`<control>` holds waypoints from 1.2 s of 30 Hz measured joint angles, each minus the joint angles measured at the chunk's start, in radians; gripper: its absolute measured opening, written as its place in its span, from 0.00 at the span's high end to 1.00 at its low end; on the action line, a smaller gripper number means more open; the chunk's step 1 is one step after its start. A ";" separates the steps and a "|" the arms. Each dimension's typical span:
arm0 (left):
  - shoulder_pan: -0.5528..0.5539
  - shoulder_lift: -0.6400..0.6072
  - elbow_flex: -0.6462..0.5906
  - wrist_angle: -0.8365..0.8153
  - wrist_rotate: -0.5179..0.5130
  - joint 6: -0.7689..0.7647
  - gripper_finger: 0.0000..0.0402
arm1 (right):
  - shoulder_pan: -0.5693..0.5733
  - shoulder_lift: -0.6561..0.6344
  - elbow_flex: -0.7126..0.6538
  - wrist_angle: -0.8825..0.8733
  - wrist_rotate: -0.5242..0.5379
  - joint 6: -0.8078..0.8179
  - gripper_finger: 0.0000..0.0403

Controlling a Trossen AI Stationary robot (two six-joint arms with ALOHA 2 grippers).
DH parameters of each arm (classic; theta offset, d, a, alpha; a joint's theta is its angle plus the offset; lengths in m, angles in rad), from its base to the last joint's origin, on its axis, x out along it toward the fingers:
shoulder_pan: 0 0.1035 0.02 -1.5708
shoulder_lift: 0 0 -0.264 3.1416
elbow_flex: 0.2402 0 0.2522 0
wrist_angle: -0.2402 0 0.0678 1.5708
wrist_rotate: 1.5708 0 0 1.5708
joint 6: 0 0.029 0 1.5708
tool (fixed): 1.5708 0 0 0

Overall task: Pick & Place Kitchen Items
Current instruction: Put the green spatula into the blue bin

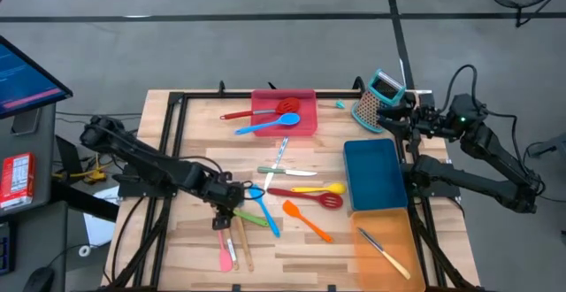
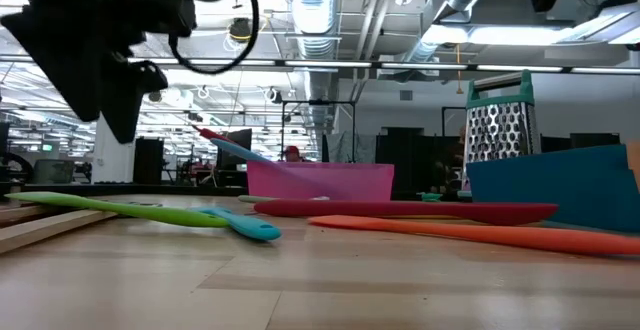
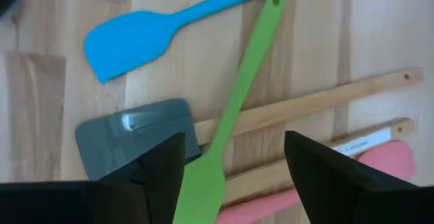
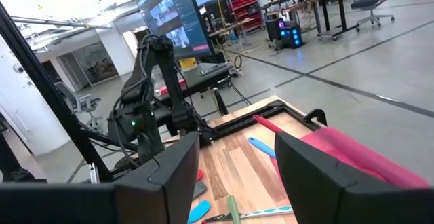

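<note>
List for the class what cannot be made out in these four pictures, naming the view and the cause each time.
- Grey flat spatula head, left wrist view: its lower part is covered by the open left gripper.
- Pink spatula blade, left wrist view: cut off by a finger.
- Right gripper, right wrist view: empty; finger bases cut off by the edge.
</note>
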 joint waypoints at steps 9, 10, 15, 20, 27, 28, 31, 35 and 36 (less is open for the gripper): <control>-0.009 0.090 0.000 0.109 -0.008 0.020 0.44 | 0.000 0.000 0.000 -0.057 0.000 0.000 0.53; -0.009 0.098 0.000 0.129 -0.011 0.025 0.44 | 0.000 0.000 0.000 -0.060 0.000 0.000 0.53; -0.011 0.138 0.000 0.171 -0.014 0.059 0.43 | 0.000 0.000 0.000 -0.068 0.000 0.000 0.54; -0.011 0.180 0.000 0.222 -0.039 0.092 0.44 | 0.000 0.000 0.000 -0.071 0.000 0.000 0.54; -0.011 0.240 0.000 0.290 -0.030 0.135 0.44 | 0.000 0.000 0.000 -0.071 0.000 0.016 0.55; -0.011 0.245 0.000 0.289 -0.021 0.135 0.44 | 0.000 0.000 0.000 -0.071 0.000 0.016 0.55; -0.011 0.264 0.000 0.288 -0.009 0.134 0.44 | 0.000 0.000 0.000 -0.071 0.000 0.018 0.55; -0.011 0.288 0.000 0.287 -0.007 0.134 0.44 | 0.000 0.000 0.000 -0.071 0.000 0.019 0.54; -0.011 0.294 0.000 0.285 -0.004 0.136 0.45 | 0.000 0.000 0.000 -0.071 0.000 0.019 0.54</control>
